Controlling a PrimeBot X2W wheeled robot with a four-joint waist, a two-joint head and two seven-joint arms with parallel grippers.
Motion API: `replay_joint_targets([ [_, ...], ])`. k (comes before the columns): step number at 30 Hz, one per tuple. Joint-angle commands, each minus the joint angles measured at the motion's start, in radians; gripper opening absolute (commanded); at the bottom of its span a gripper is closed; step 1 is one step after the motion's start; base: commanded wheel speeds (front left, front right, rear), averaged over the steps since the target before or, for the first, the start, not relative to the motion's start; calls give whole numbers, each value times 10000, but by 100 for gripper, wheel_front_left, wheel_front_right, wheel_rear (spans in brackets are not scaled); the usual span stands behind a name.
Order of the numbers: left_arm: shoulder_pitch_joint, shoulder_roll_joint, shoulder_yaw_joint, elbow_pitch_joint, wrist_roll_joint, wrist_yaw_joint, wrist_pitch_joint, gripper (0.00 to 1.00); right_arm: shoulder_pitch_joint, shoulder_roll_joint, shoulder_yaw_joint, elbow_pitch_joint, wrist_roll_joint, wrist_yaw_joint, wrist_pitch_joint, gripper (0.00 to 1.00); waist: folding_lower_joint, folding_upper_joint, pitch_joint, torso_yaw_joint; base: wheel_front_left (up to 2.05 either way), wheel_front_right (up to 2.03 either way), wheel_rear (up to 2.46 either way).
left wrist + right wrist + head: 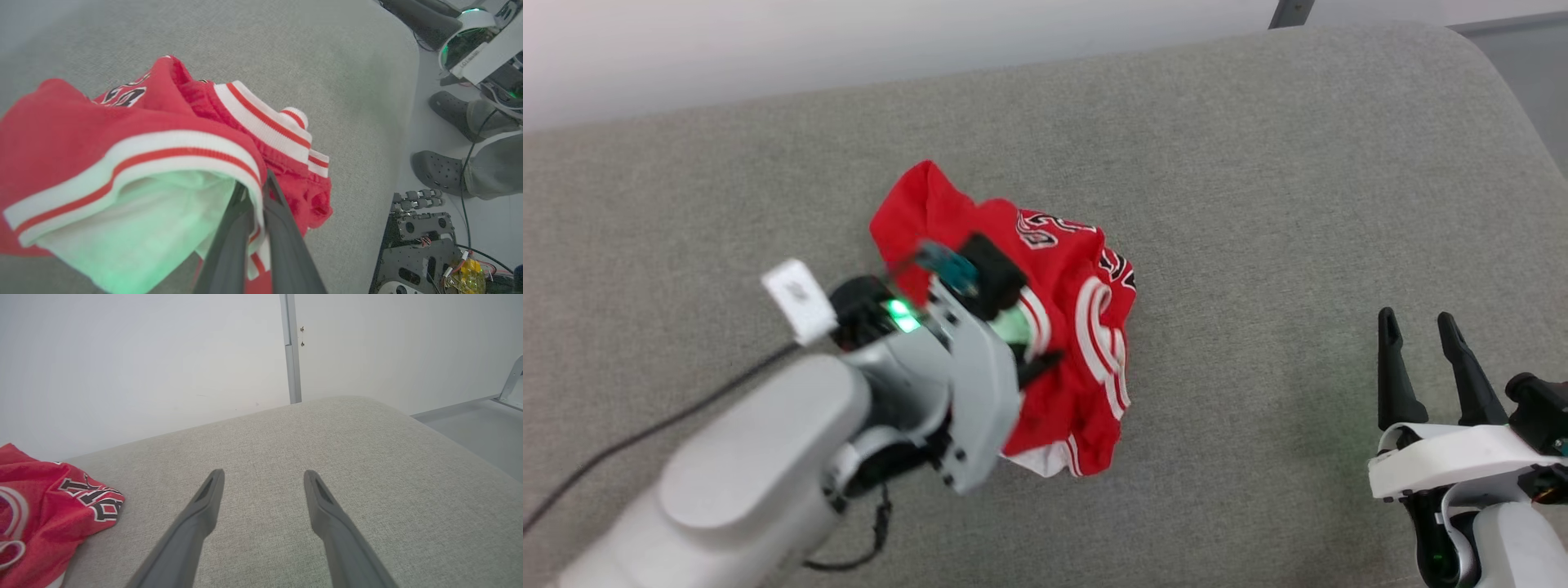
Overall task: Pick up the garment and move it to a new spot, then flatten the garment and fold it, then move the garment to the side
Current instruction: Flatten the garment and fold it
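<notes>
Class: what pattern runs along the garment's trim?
White trim with a red stripe; clearest in left wrist view.

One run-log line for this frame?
phase: pick | left gripper: shut on garment trim | right gripper: open, empty | garment: crumpled on cushion

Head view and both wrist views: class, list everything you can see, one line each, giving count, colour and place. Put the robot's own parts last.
garment: one, red with white-and-red striped trim and black lettering, crumpled near the middle of the padded surface
padded surface: one, grey fabric, under everything
wall: one, white, behind the surface
post: one, grey, upright against the wall
clogs: two, grey, on a person's feet on the floor beside the surface
metal plate: one, black, with wires, low beside the surface's edge
left gripper: one, dark fingers, shut on the garment's striped trim
right gripper: one, dark fingers, open, over bare surface to the garment's right
</notes>
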Motion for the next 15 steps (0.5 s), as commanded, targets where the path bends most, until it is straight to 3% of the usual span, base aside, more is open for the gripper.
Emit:
replay_joint_targets([
  [1, 64, -88, -164, 14, 39, -12, 31, 0, 27, 42, 17, -23, 8, -14, -44, 100, 0, 0, 28, -39, 0, 0, 0],
  [3, 125, -188, -524, 127, 151, -12, -9, 0, 9, 70, 52, -29, 19, -14, -45, 100, 0, 0, 52, -100, 0, 0, 0],
  [5, 210, -324, -898, 298, 175, -14, -105, 29, -12, 103, 72, -19, 31, -14, -45, 100, 0, 0, 64, -148, 0, 0, 0],
  [9, 265, -448, -1411, 674, 13, -13, -309, 53, 19, 143, 108, 15, 61, -14, -46, 100, 0, 0, 36, -220, 0, 0, 0],
  [10, 246, -443, -1503, 730, -13, -13, -390, 84, 40, 153, 109, 25, 58, -14, -46, 100, 0, 0, 13, -229, 0, 0, 0],
  [11, 218, -415, -1568, 760, -62, -13, -438, 100, 75, 160, 103, 36, 50, -14, -46, 100, 0, 0, -15, -231, 0, 0, 0],
  [15, 66, -210, -1472, 782, -316, -13, -545, 100, 229, 153, 39, 83, 3, -14, -46, 100, 0, 0, -173, -159, 0, 0, 0],
])
